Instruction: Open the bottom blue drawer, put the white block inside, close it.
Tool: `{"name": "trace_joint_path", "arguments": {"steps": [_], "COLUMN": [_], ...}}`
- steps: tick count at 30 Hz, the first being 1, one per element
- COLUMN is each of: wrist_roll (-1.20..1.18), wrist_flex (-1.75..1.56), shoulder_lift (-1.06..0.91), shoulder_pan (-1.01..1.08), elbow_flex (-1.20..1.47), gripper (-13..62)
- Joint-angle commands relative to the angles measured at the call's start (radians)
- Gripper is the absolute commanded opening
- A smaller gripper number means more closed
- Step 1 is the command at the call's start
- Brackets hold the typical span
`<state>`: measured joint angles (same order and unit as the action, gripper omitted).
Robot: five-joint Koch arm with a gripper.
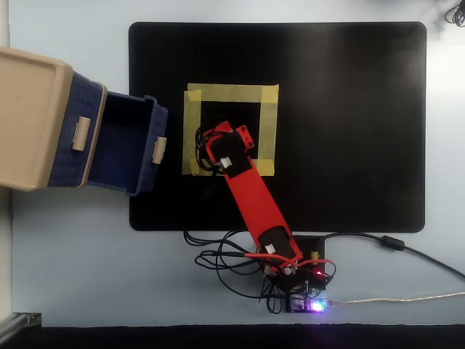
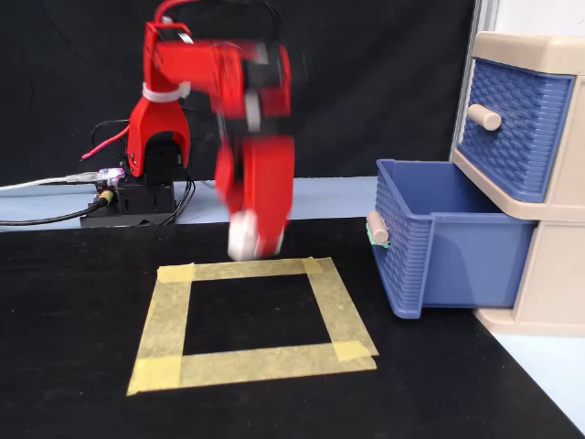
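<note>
The bottom blue drawer [image 1: 145, 182] [image 2: 457, 261] is pulled well out of the beige cabinet [image 1: 29, 116] [image 2: 558, 265], and what shows of its inside looks bare. In the fixed view my red gripper [image 2: 249, 240] points down, blurred by motion, and is shut on the white block [image 2: 239, 234]. It hangs a little above the back edge of the yellow tape square [image 2: 251, 358], left of the drawer. In the overhead view the arm [image 1: 243, 185] covers the gripper and the block.
The upper blue drawer [image 2: 516, 119] [image 1: 69, 171] is shut. The tape square [image 1: 231, 94] lies on a black mat [image 1: 341, 123]. The arm's base and cables [image 1: 290, 276] sit at the mat's near edge in the overhead view.
</note>
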<state>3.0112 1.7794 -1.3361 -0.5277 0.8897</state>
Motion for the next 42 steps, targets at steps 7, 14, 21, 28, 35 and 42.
{"name": "trace_joint_path", "arguments": {"steps": [7, 14, 21, 28, 35, 42], "wrist_roll": [-0.167, -0.117, -0.11, -0.109, -0.259, -0.689], "wrist_flex": [0.046, -0.164, -0.199, -0.318, -0.184, 0.258], "shoulder_lift": [0.097, 0.325, 0.403, 0.471, 0.27, 0.158], "shoulder_pan": [-0.333, -0.439, -0.468, -0.472, -0.423, -0.299], "elbow_flex": [-0.603, -0.785, -0.785, -0.793, -0.785, -0.644], "gripper": [-8.1, -8.0, -7.7, 34.2, 34.2, 34.0]}}
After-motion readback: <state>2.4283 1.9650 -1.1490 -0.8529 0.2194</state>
